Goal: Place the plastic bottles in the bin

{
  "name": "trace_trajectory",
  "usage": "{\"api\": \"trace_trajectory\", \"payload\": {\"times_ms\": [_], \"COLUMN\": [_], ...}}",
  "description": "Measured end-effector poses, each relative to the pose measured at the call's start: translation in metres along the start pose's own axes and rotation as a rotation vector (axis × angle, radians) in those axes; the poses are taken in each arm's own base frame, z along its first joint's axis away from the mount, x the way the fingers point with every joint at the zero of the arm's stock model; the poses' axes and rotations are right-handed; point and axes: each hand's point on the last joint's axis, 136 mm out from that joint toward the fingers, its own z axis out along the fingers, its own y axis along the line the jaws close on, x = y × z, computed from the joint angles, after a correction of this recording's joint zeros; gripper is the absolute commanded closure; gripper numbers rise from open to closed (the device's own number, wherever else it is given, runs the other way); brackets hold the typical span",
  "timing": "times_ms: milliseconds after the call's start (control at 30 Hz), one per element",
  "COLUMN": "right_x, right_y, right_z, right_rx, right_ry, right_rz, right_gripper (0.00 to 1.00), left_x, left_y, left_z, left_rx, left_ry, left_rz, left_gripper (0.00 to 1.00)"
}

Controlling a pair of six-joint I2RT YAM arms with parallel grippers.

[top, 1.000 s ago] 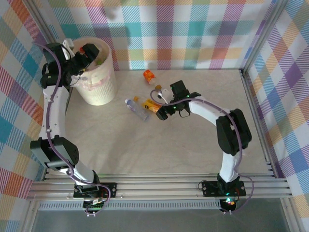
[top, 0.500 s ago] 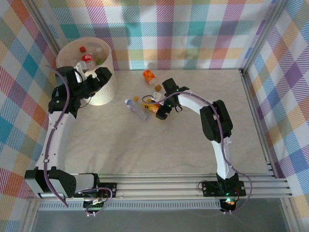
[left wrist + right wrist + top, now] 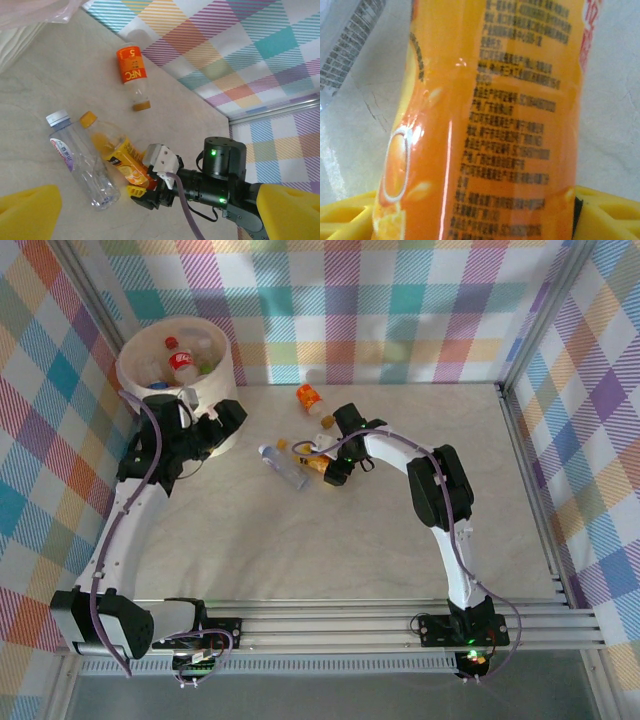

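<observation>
- Since a second ago the left gripper (image 3: 208,412) has swung off the top of the bin (image 3: 222,348) and now hangs by its front wall.
- Over the same second the right arm has folded in, and the right gripper (image 3: 142,187) has narrowed around the orange bottle (image 3: 117,155), which lies where it lay before.
- Left jaws stand wide open and hold nothing. Their yellow fingertips (image 3: 27,212) sit at the two bottom corners of the left wrist view.
- Right jaws are closing on the orange bottle. In the right wrist view its label fills the gap, with a yellow pad (image 3: 350,217) at each side.
- Orange bottle lies flat on the table (image 3: 300,560), cap toward the bin, just beside the clear bottle (image 3: 282,465).
- Clear bottle also lies flat, its cap toward the bin.
- NFC bottle (image 3: 310,398), orange-labelled, lies apart from those two, near the back wall.
- Several bottles (image 3: 183,362) already sit inside the bin, one of them with a red label.
</observation>
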Motion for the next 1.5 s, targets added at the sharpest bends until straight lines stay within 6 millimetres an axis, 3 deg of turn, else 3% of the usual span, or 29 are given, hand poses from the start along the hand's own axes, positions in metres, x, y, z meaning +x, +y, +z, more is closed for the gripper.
{"api": "trace_trajectory", "payload": {"times_ms": [300,500,667,933,1033,1233,1500], "right_x": [0.003,0.001,-0.004,0.000,-0.007,-0.038,-0.070], "right_y": [0.001,0.000,0.003,0.046,0.066,0.101,0.126], "right_z": [-0.010,-0.043,-0.079,-0.107,-0.114,-0.122,-0.126], "right_rx": [0.041,0.121,0.180,0.077,-0.007,-0.151,-0.208], "right_ry": [-0.019,-0.051,-0.124,-0.234,-0.298,-0.415,-0.483], "right_rz": [0.039,0.109,0.213,0.399,0.469,0.520,0.479], "right_gripper": [0.45,0.47,0.47,0.46,0.46,0.46,0.43], "left_x": [0.011,0.018,0.026,0.075,0.091,0.112,0.122], "left_y": [0.019,0.013,0.009,0.050,0.038,-0.008,-0.003], "left_z": [0.006,0.014,0.032,0.069,0.077,0.093,0.112], "left_rx": [-0.056,-0.033,-0.022,-0.095,-0.028,0.146,0.126], "left_ry": [0.009,0.019,0.043,0.147,0.186,0.244,0.268], "left_rz": [-0.027,-0.031,-0.021,-0.106,-0.098,-0.057,-0.079], "left_gripper": [0.00,0.00,0.00,0.00,0.00,0.00,0.04]}}
